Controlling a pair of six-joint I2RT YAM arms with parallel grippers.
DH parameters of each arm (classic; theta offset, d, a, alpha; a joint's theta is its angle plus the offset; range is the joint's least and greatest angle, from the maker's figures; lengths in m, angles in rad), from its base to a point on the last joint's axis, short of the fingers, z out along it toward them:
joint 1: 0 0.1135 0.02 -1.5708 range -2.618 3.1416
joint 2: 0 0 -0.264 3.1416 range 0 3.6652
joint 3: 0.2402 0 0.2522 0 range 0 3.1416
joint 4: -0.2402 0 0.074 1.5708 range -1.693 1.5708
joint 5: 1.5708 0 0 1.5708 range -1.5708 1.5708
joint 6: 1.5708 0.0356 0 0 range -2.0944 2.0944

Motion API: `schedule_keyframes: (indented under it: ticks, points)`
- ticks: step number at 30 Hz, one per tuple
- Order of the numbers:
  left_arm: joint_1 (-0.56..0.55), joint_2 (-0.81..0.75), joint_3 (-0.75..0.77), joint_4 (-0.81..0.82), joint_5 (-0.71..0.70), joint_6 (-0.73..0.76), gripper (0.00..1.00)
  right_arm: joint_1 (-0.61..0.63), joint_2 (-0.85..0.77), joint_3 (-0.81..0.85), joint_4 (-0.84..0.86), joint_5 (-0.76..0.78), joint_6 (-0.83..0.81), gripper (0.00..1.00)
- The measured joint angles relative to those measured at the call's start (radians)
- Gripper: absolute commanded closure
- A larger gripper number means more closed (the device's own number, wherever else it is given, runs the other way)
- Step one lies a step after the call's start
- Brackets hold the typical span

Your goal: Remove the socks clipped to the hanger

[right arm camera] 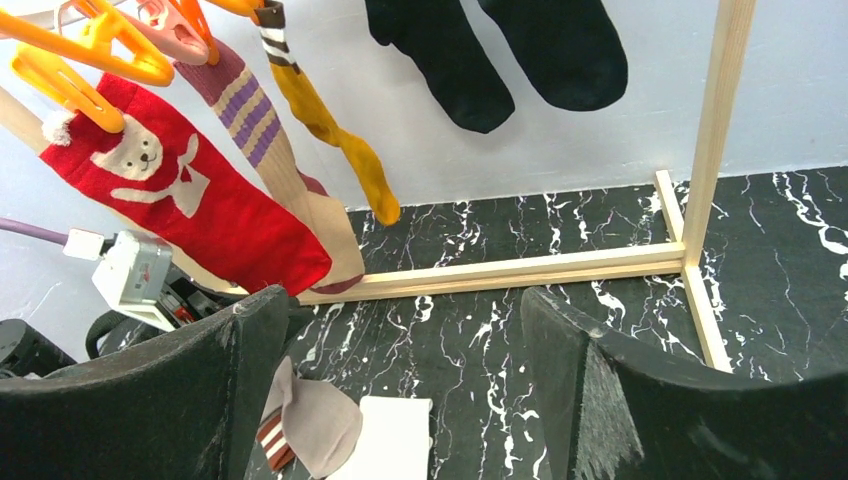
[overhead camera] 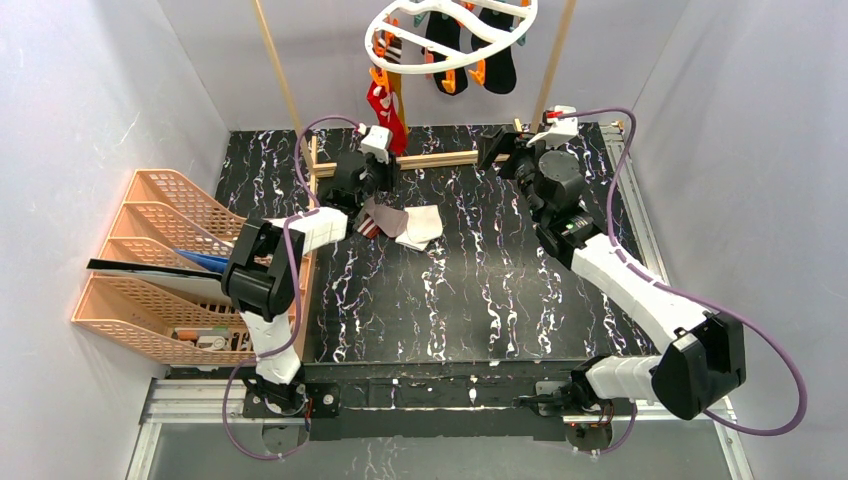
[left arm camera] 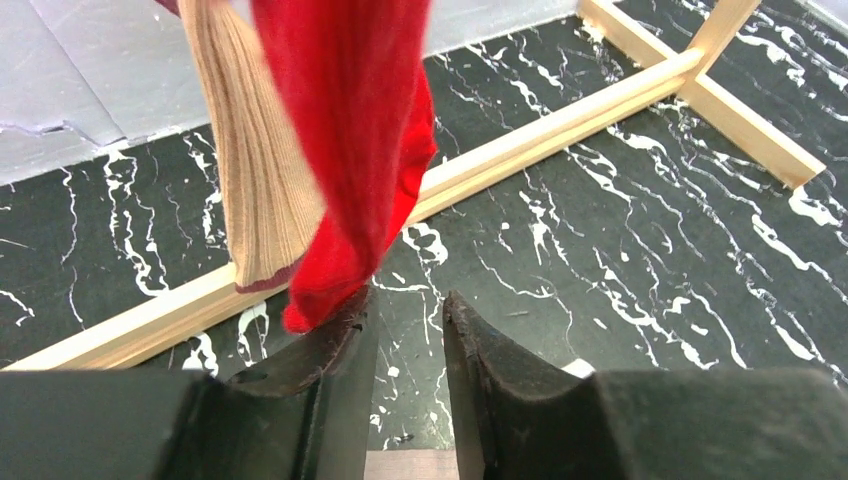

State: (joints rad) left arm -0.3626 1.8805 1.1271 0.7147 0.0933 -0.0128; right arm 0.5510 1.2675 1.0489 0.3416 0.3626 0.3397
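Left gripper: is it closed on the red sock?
No; the left gripper is open with an empty gap, and the red sock hangs just past it.

Robot lab test cell; plain white panel walls (overhead camera: 90,100) box in a black marbled desk (overhead camera: 480,300); cabled left arm (overhead camera: 270,270) and right arm (overhead camera: 620,270) bolted to a metal rail (overhead camera: 190,398); peach file trays (overhead camera: 160,260) beside.

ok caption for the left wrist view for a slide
Left hand open at the toe of the hanging red sock, a beige sock beside it

White walls (overhead camera: 60,120), black marbled table (overhead camera: 480,300), orange paper trays (overhead camera: 165,205) left
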Motion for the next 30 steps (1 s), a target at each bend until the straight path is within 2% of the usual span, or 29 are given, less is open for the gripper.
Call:
schedule_keyframes:
  ticks: [10,18,19,22,25,30]
  points:
    - [0.0,-0.021,-0.027,0.071,-0.04,-0.013,0.63,0.0,0.024,0.0,-0.003,-0.024,0.014,0.08]
    - [0.0,-0.021,-0.039,0.187,-0.085,-0.046,0.66,0.0,0.035,0.0,-0.003,-0.04,0.024,0.09]
    - [0.0,-0.021,-0.039,0.211,-0.09,-0.055,0.68,0.0,0.035,0.0,-0.003,-0.042,0.024,0.09]
    - [0.003,-0.019,-0.039,0.28,-0.098,-0.093,0.86,0.0,0.035,0.0,-0.003,-0.045,0.024,0.09]
    - [0.01,-0.01,-0.036,0.335,-0.097,-0.128,0.99,0.0,0.035,0.0,-0.003,-0.048,0.024,0.09]
    - [0.026,0.033,-0.018,0.377,-0.077,-0.175,1.0,0.0,0.035,0.0,-0.004,-0.048,0.024,0.09]
